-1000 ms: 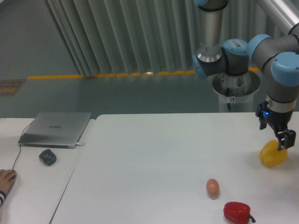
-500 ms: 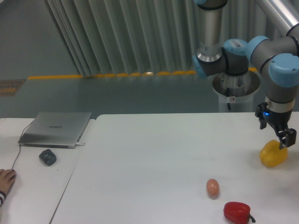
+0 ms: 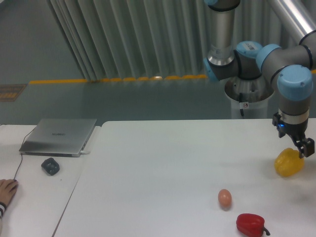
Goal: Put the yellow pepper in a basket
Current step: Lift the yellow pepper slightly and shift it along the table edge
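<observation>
The yellow pepper [image 3: 288, 164] lies on the white table [image 3: 163, 163] near its right edge. My gripper [image 3: 302, 148] hangs straight down at the pepper's upper right, with its dark fingertips [image 3: 307, 147] high above the pepper. The fingers are open and not closed on the pepper. No basket is in view.
A brown egg [image 3: 224, 198] and a red pepper [image 3: 251, 224] lie at the front of the table. On the left table are a closed laptop [image 3: 59, 136], a dark mouse [image 3: 50, 166] and a person's hand [image 3: 7, 190].
The wrist above the gripper has shifted slightly left and turned. The fingertips stay high above the yellow pepper, which has not moved.
</observation>
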